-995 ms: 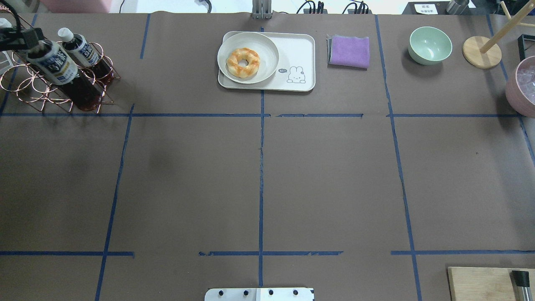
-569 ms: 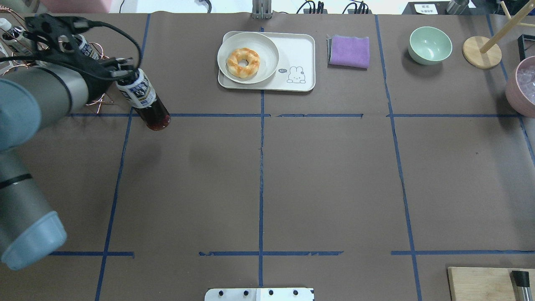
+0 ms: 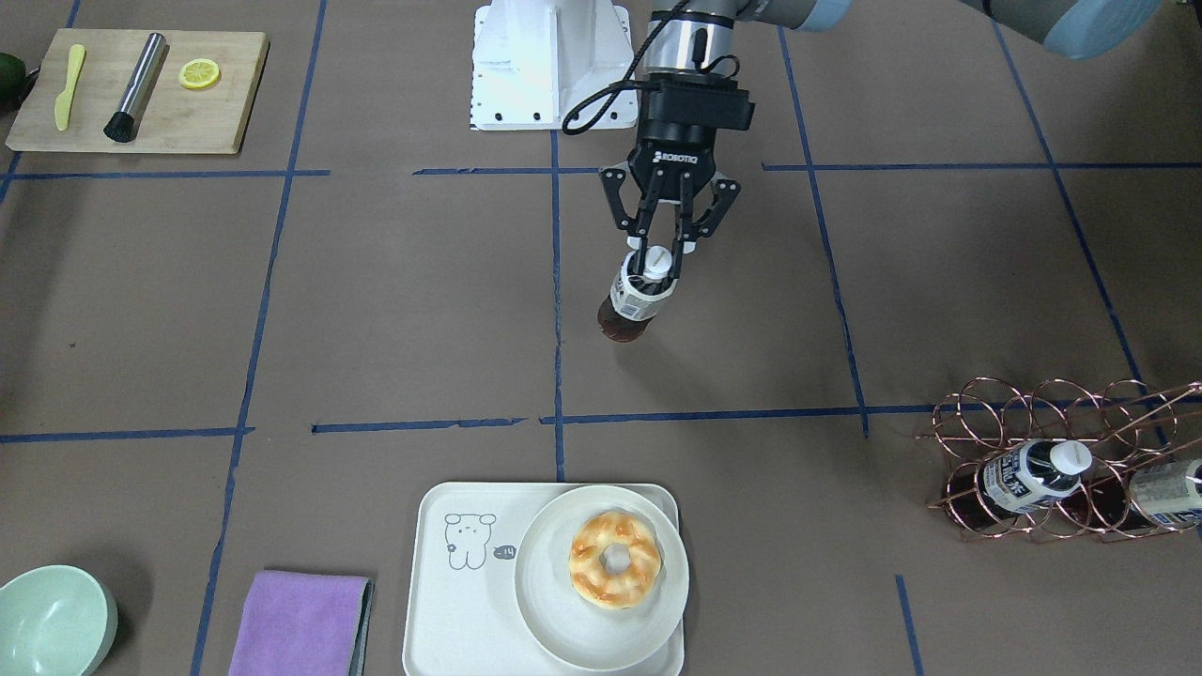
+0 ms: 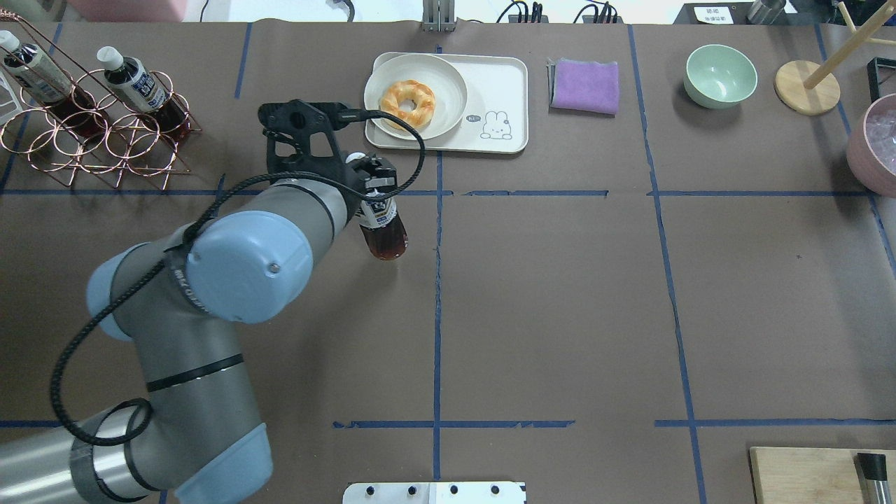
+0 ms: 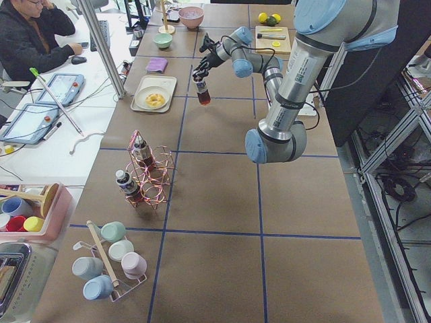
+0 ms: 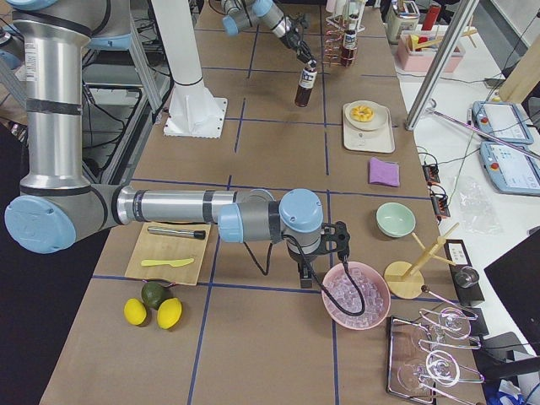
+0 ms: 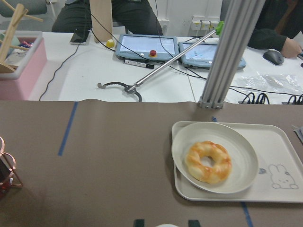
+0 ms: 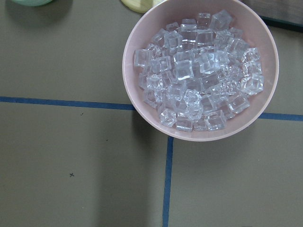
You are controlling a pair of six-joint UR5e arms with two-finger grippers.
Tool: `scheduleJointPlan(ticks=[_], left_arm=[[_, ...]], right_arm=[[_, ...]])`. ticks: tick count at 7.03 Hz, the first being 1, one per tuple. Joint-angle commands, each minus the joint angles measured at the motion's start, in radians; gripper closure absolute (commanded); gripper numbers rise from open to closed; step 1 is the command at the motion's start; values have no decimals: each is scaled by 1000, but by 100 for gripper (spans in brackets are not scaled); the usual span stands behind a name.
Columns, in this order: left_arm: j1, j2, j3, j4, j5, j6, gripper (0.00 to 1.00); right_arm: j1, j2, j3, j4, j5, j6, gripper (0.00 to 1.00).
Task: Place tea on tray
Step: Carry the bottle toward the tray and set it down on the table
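Observation:
My left gripper (image 4: 371, 178) is shut on the white cap of a tea bottle (image 4: 382, 234) of dark brown liquid. It holds the bottle hanging above the table, near the centre line; the bottle also shows in the front view (image 3: 631, 305). The cream-white tray (image 4: 500, 91) with the line-drawn rabbit lies farther back and slightly right of the bottle. A round plate (image 4: 448, 77) with a doughnut (image 4: 407, 105) fills the tray's left half. Two more tea bottles (image 4: 133, 80) stand in the copper wire rack (image 4: 91, 133). My right gripper (image 6: 305, 261) hangs over the ice bowl; it is open.
A purple cloth (image 4: 584, 85) and a green bowl (image 4: 719, 75) lie right of the tray. A pink bowl of ice cubes (image 8: 199, 71) sits at the far right. A wooden board (image 3: 136, 89) with a knife, muddler and lemon slice is near the robot's right.
My left arm has lifted one tea bottle out of the wire rack and carried it to the right, to near the centre line in front of the tray.

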Motion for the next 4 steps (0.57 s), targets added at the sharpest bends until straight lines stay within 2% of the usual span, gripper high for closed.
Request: scheduleJointPlan(ticks=[1, 4], left_arm=[[18, -95, 108, -1, 11, -37, 100], [41, -97, 119, -4, 17, -78, 100]], right_arm=[[0, 0, -2, 0, 0, 0, 0], [0, 0, 1, 0, 0, 0, 0]])
